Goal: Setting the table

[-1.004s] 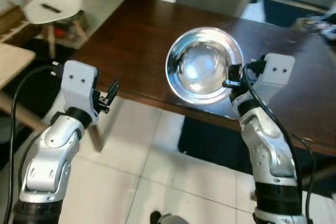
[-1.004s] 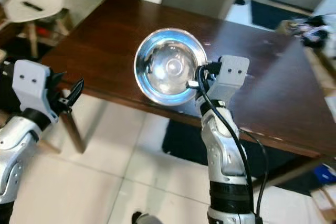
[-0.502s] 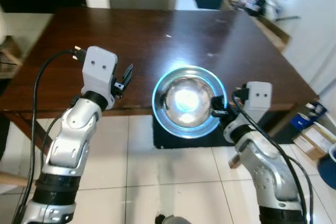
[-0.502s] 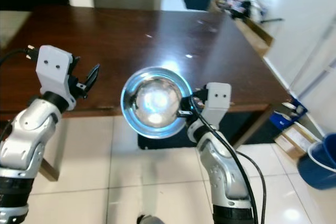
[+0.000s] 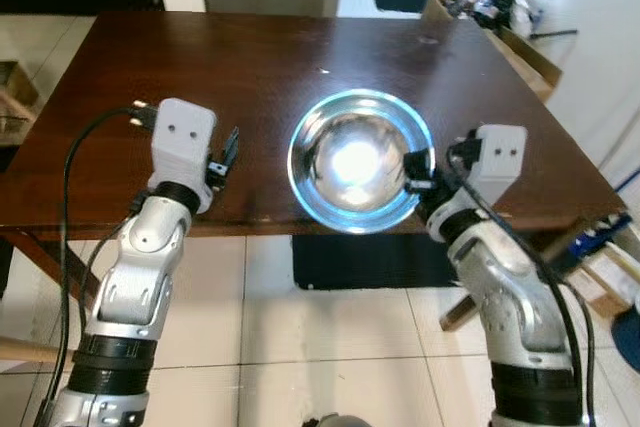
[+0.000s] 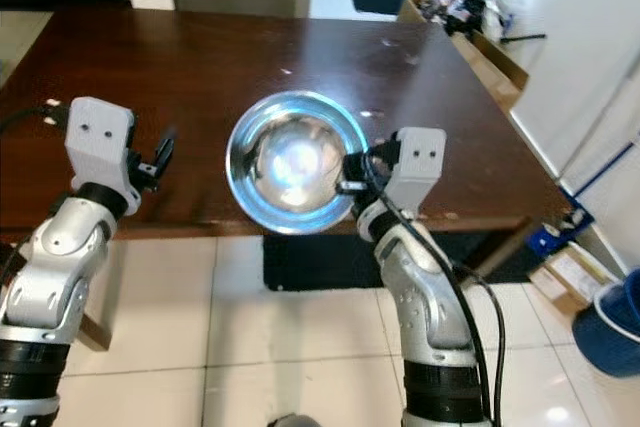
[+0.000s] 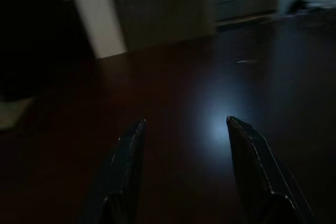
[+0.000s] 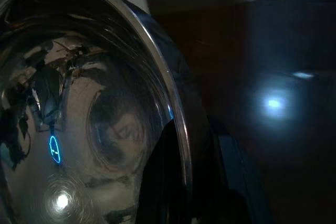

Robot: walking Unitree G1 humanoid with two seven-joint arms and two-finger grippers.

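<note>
Shiny round steel bowl (image 5: 357,175), centre frame, is pinched by its rim in the right hand (image 5: 418,179) above the dark wooden surface (image 5: 250,57)'s near edge; that thin grip could slip. Left hand (image 7: 184,129) hangs released.

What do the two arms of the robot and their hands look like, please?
Both arms are built of rounded silver segments with black joint rings. Each wrist carries a pale grey box with two small dark dots on its face. The left hand and right hand each have two long, tapered black fingers. A black cable loops from each wrist box down along the arm.
</note>
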